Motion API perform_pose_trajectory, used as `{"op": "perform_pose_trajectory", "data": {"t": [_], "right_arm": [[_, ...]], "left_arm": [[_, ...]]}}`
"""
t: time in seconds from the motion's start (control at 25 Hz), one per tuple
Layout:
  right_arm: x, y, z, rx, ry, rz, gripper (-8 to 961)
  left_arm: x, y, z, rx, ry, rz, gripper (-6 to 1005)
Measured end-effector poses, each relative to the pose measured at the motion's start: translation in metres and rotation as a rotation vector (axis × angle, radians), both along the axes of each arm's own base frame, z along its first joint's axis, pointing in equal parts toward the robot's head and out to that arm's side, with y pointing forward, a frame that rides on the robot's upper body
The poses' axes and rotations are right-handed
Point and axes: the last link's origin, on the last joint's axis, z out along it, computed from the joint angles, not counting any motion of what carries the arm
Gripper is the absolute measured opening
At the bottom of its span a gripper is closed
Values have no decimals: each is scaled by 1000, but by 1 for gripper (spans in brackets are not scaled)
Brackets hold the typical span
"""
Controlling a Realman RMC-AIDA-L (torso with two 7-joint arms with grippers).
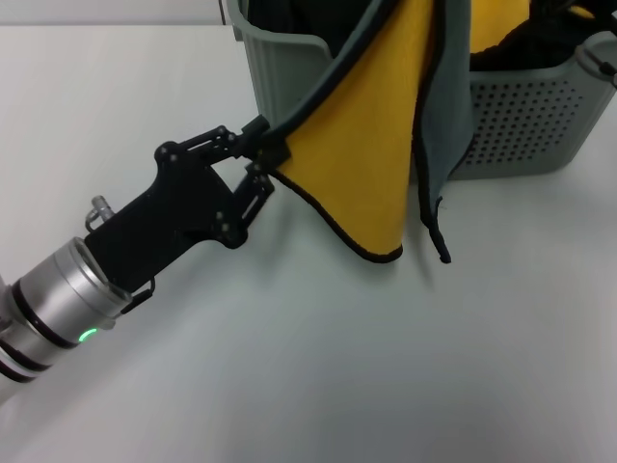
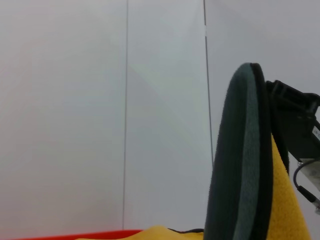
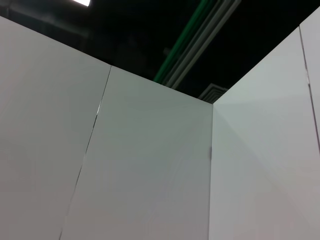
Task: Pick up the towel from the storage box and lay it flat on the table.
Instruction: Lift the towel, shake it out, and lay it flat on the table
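The towel, yellow-orange on one side and grey-green on the other with black edging, hangs from my right gripper in front of the storage box, above the white table. My left gripper is closing on the towel's black edge at its lower left corner, just in front of the box's left wall. In the left wrist view the towel's folded edge stands close up, with yellow cloth beside it. My right gripper shows at the right of the left wrist view; its wrist view shows only white wall panels and a dark ceiling.
More dark and yellow cloth lies bunched inside the box at the back right. The table stretches out in front of and to the left of the box. My left arm reaches in from the lower left.
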Motion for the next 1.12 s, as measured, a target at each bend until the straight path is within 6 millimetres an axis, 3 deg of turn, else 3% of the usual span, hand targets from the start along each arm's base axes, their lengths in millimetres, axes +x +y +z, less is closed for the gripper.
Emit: {"op": "perform_pose_trajectory", "data": {"t": [0.32,0.52,0.8,1.12], "right_arm": [[2,1,1,6,3,-15,82],[4,0,-3,-21,-24,-13,85],[13,-8,-10,-169,-124,8,90],[43,-34,7,-347,-166,26,96]], "left_arm": [[0,0,1,4,-1,0,104],[3,-3,7,5,-36,-36,26],[4,-9,36,-53,-119,-124,26],[3,-29,71,-129,-188,-238,25]]}}
